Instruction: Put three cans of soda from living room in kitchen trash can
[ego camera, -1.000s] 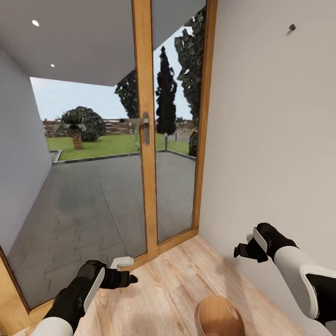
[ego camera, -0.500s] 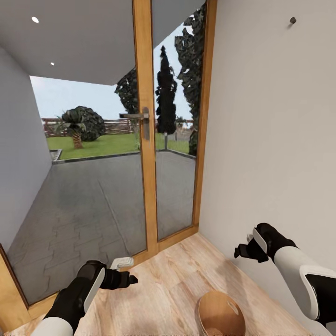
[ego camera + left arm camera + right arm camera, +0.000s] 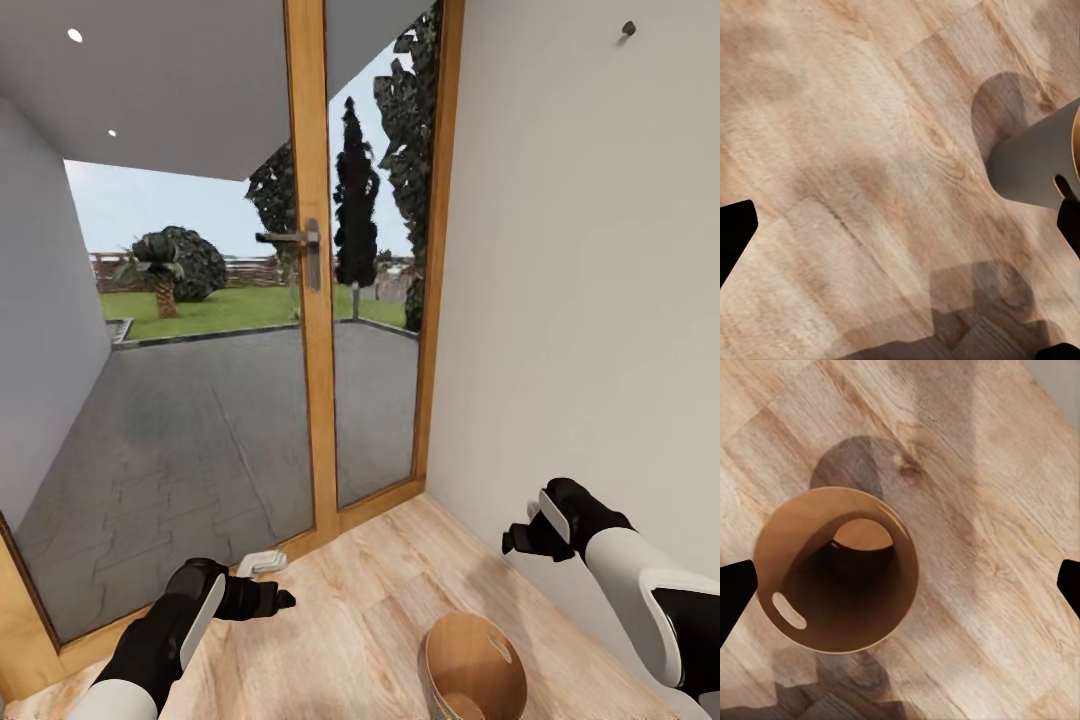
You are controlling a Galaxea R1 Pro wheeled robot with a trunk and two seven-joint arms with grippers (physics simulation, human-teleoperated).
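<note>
Item 1, my left gripper (image 3: 262, 582): held low over the wood floor (image 3: 370, 600), near the foot of the glass door (image 3: 190, 400). From the head view 1 pale finger and 1 dark finger show with a gap between them, and in my left wrist view the 2 dark fingertips (image 3: 733, 232) sit at opposite edges, so my jaws stand released, grasping nothing.

Item 2, my right gripper (image 3: 524, 532): raised in front of the white wall (image 3: 590, 280), well apart from the left one. In my right wrist view the 2 fingertips (image 3: 735, 585) sit far apart at the picture's edges; jaws released, nothing between them.

Item 3, the tash can (image 3: 472, 668): upright on the floor between my 2 arms, at the lower edge of the head view, near the wall. Coppery brown inside, with 2 slot handles in its wall. My right wrist view looks straight down into the tash can (image 3: 836, 568); its round bottom shows bare. My left wrist view catches its pale grey outer side (image 3: 1035, 165) and its shadow on the boards.

Item 4, the door: wood-framed, 1 metal handle (image 3: 290, 240), with a paved terrace (image 3: 180, 440), lawn and dark trees beyond the glass.
</note>
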